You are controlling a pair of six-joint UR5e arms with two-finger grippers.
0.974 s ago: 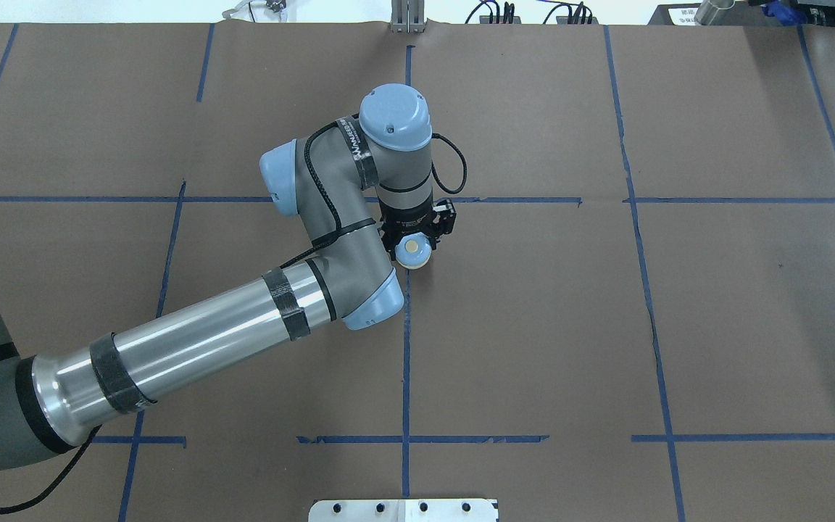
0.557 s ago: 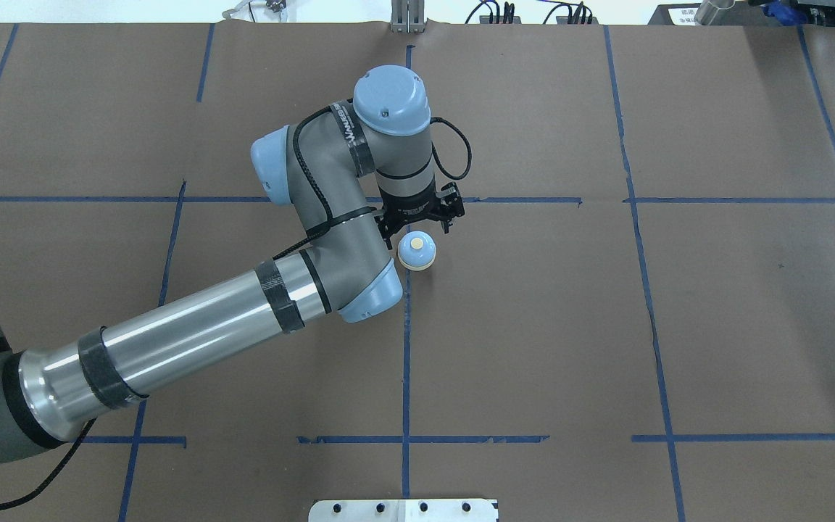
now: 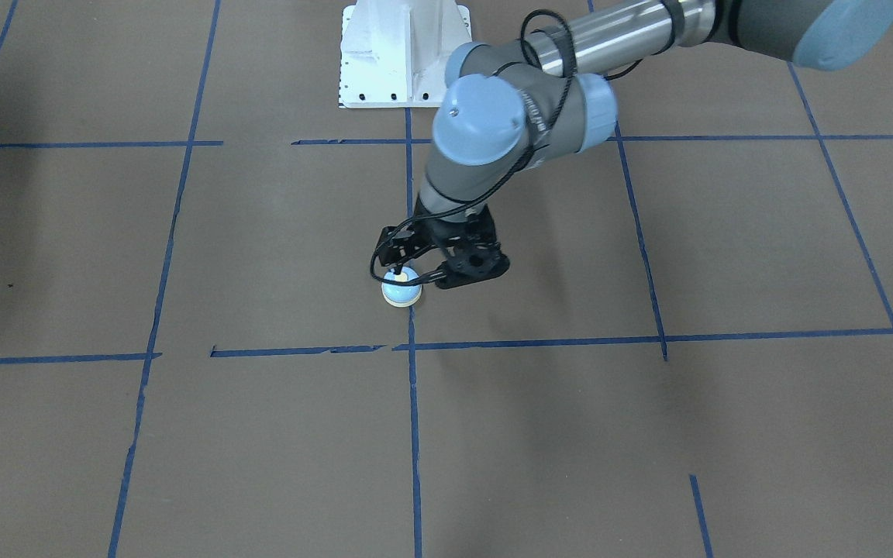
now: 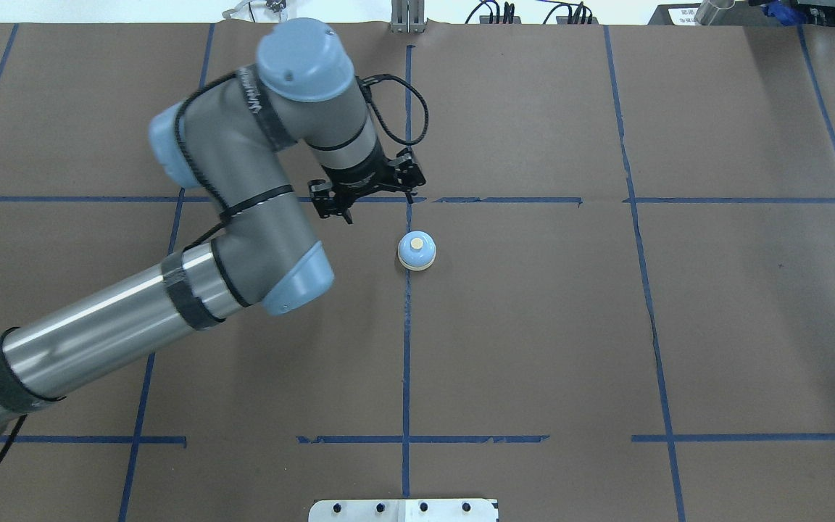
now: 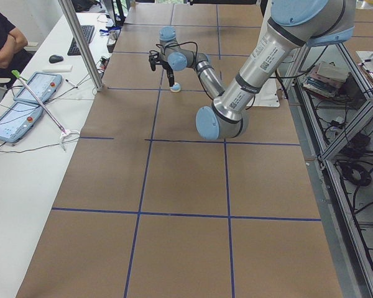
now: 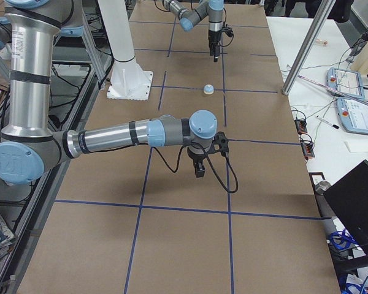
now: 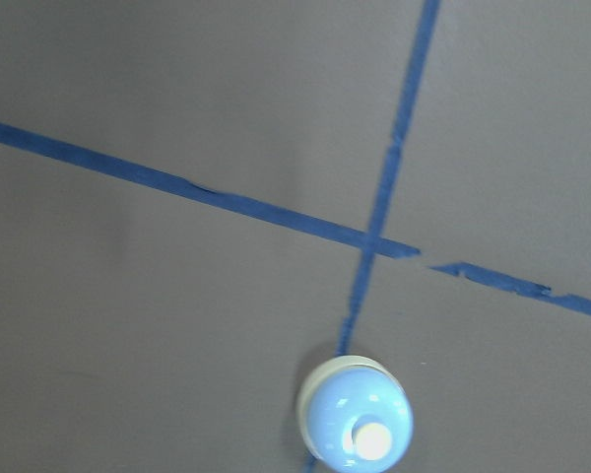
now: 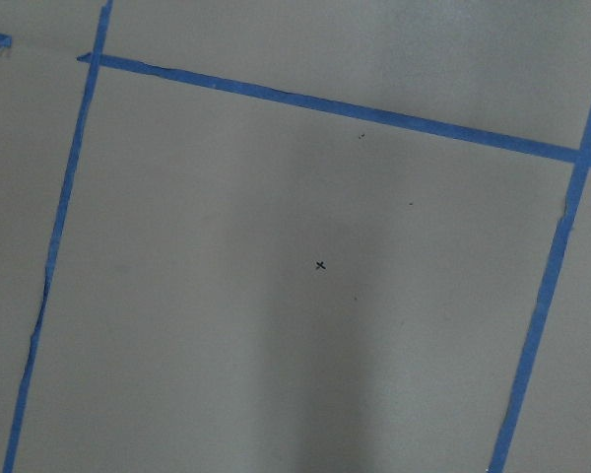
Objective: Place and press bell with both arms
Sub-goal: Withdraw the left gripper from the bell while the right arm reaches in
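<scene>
Nearest, seen from the robot's right end, the black two-finger right gripper (image 6: pixel 199 168) hangs well above the brown-paper-covered bench (image 4: pixel 533 326), well apart from the task's thing. Its fingers are spread. Its own wrist camera sees just paper and blue tape lines (image 8: pixel 325 99).

Further along, the small light-blue dome-shaped call bell with a cream base rim (image 4: pixel 416 251) stands upright on the bench, just beside a crossing of the tape lines. Its round cream button (image 7: pixel 372 439) faces up and nothing touches it.

Farthest, the black left gripper (image 4: pixel 370 197) hovers above and beyond the bell. Its fingers are spread wide and hold nothing.

Placing looks done, so pressing is, in my judgement, the step in hand. To do it well, the left gripper should be out of the space over the bell before the right gripper comes across. The pressing gripper would best arrive straight above the button, with its fingers pressed together to make one blunt tip. It should then go down vertically on the button's centre. An off-centre or slanted push would likely skid this light bell across the smooth paper or tip it on its rim. A short, firm stroke and a straight lift should be enough.
</scene>
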